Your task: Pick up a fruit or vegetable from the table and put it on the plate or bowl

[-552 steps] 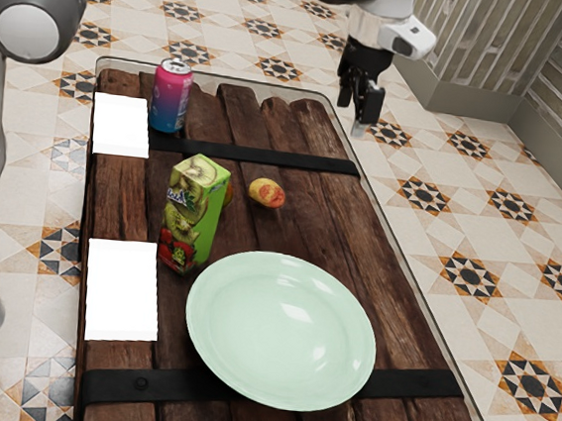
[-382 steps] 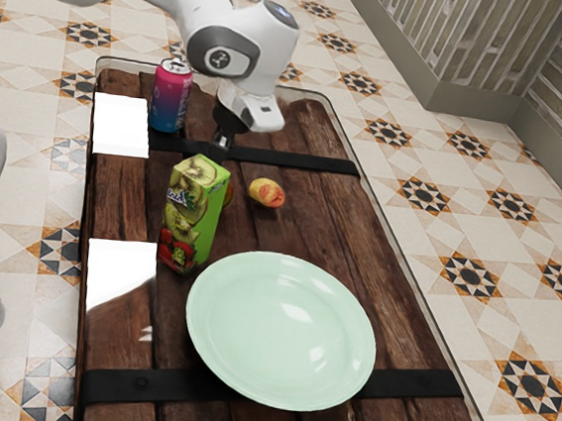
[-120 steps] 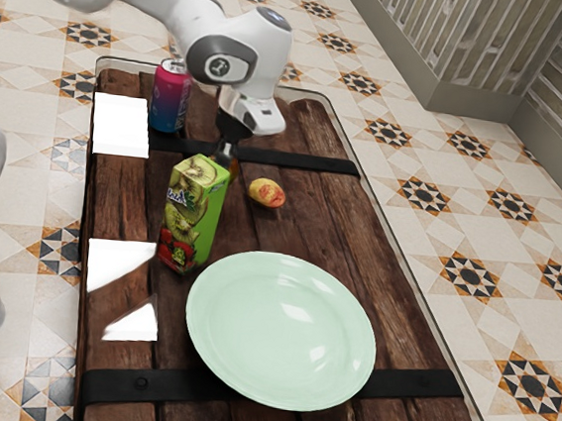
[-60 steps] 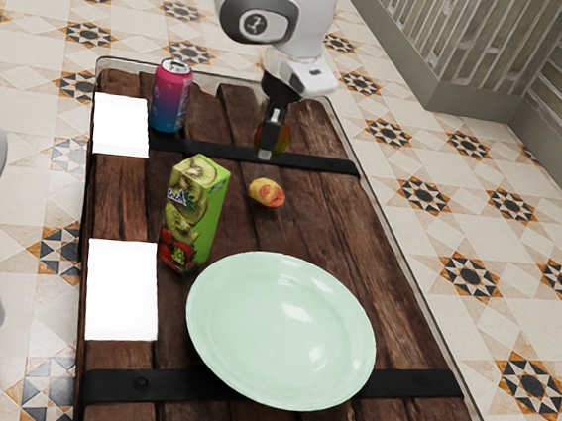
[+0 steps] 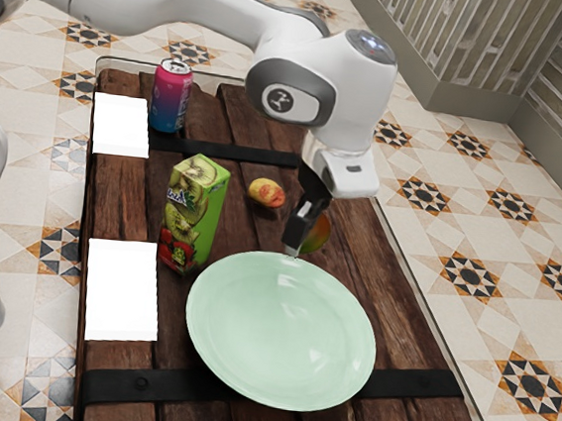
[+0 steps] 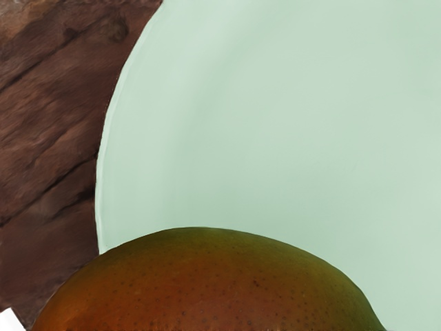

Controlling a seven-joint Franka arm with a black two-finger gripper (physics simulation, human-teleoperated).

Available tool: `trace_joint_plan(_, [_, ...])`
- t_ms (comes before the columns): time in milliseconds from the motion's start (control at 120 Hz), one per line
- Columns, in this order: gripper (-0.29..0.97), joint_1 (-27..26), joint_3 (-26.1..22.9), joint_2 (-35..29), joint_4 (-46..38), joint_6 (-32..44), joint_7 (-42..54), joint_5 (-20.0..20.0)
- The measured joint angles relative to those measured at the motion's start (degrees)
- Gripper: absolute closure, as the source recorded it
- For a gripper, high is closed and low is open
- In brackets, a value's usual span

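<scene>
One rounded, speckled fruit (image 5: 316,237) sits clamped in the pincer (image 5: 303,241) above the smooth plate (image 5: 246,361).

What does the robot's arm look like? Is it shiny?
Yes! The arm is shiny white with fat rounded pieces, and its joints have grey round caps. The gripper at the end is black, with two thin fingers.
</scene>
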Motion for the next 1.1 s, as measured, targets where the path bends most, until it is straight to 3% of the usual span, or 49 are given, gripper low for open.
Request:
trace_joint_plan(267, [0.2, -0.24, -6.21, 2.84, 0.85, 1.61, -2.4, -0.63])
trace_joint_plan(533, [0.2, 0.08, -6.68, 9.54, 1.97, 6.33, -4.2, -0.17])
trace_joint_plan(800, [0.05, 1.1, -6.65, 10.38, 3.13, 8.03, -5.29, -0.42])
trace_joint_plan(1100, [0.01, 0.5, -6.56, 10.84, 4.1, 8.19, -5.86, -0.87])
